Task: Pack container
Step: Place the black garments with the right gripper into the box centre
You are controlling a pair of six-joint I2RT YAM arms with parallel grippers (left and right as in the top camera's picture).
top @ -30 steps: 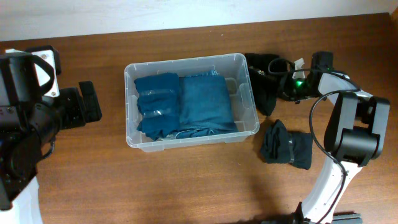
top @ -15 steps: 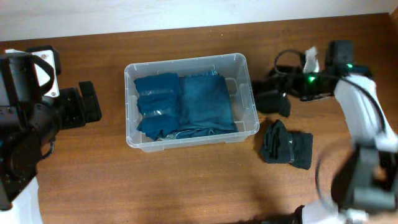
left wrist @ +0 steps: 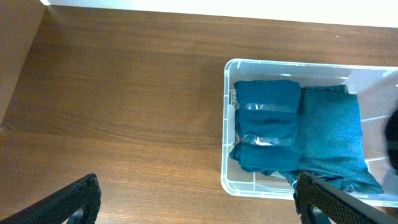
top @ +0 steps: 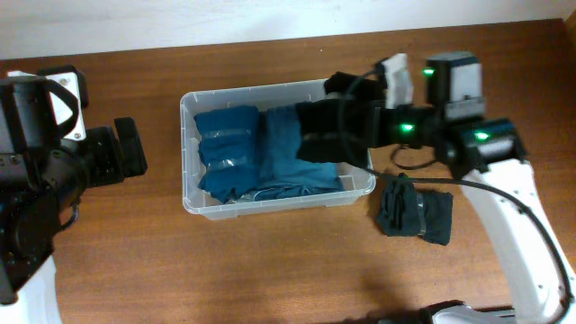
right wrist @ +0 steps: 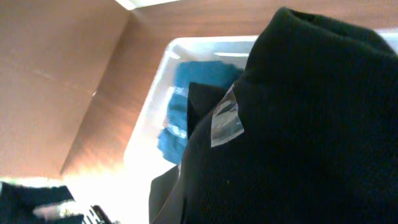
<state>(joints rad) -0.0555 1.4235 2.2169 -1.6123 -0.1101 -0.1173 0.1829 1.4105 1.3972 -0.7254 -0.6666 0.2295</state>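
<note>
left jaws: spread wide, nothing between them. The fingertips (left wrist: 73, 200) sit at the two bottom corners of the left wrist view, the left one over bare counter (top: 270, 261), the right one overlapping the container in the picture.
left arm (top: 54, 153): at the left side of the counter, well apart from the container.
right jaws: hidden under cloth in both the right wrist and overhead views. They are clamped on a black garment (top: 328, 133) that hangs off the end of the right arm (top: 477, 144).
black garment: held above the right end of the container, over its far right corner. It fills most of the right wrist view and has a clear tape strip (right wrist: 225, 121) on it.
container (top: 279, 203): clear bin, upright, mid-counter. It is ahead and to the right of the left jaws, apart from them, and directly below the right jaws' load. Cannot tell whether the cloth touches the rim.
contents: two folded garments side by side. The teal garment (top: 225, 148) is on the left with shiny clear bands across it. The lighter blue garment (top: 286, 153) is on the right, partly covered from overhead by the black garment.
second black garment (top: 414, 212): folded, lying on the counter just beside the container's near right corner, outside it.
far edge: white wall (top: 270, 18) behind the counter.
</note>
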